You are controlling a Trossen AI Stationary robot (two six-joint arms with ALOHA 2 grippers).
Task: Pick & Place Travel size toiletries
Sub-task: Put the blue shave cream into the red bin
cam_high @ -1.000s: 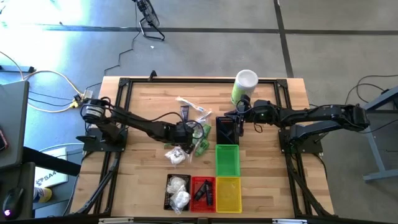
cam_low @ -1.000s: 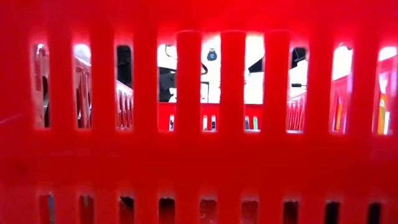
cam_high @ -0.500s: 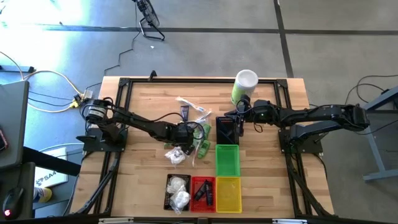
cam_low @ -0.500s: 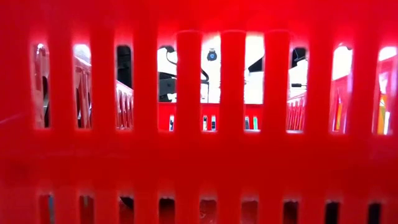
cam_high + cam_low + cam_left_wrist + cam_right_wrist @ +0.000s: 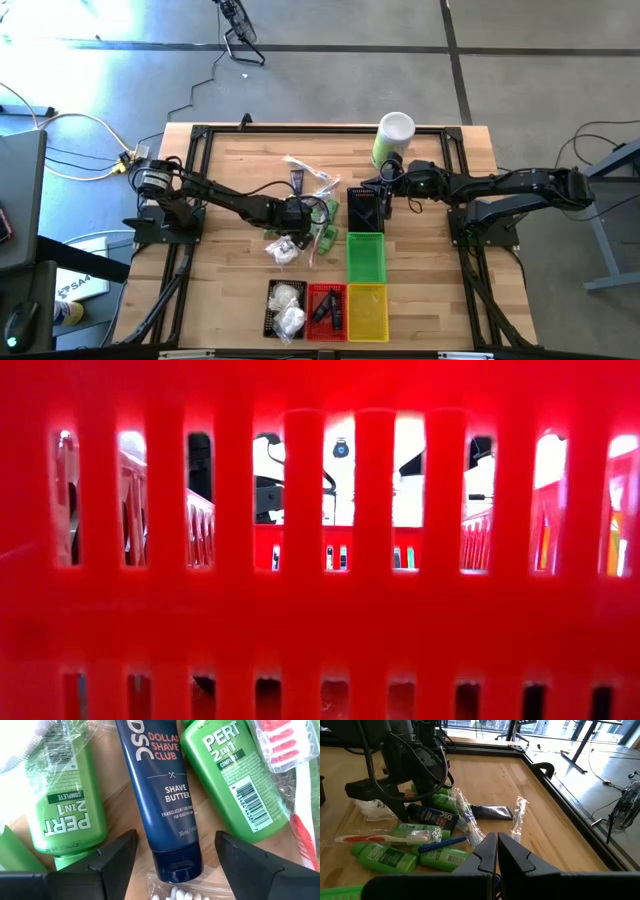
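Note:
A dark blue shave-butter tube (image 5: pixel 162 790) lies flat on the wood between two green bottles (image 5: pixel 65 795) (image 5: pixel 235 775). My left gripper (image 5: pixel 175 857) hangs open over the pile (image 5: pixel 312 222), pointing steeply down. Its fingers stand on either side of the tube's cap end (image 5: pixel 176 862) and touch nothing. My right gripper (image 5: pixel 496 851) is shut and empty. It hovers over a black basket (image 5: pixel 363 208) at the table's right middle. A second dark tube (image 5: pixel 492 811) and clear-wrapped sticks (image 5: pixel 519 820) lie farther off.
A wrapped red toothbrush (image 5: pixel 295 780) lies beside the bottles, and a white pouch (image 5: pixel 283 250) just in front of the pile. Green (image 5: pixel 365 257), yellow (image 5: pixel 367 310), red (image 5: pixel 326 310) and black (image 5: pixel 285 308) baskets stand near the front. A tall canister (image 5: pixel 393 138) stands at the back. The red basket wall (image 5: pixel 320 610) fills the low view.

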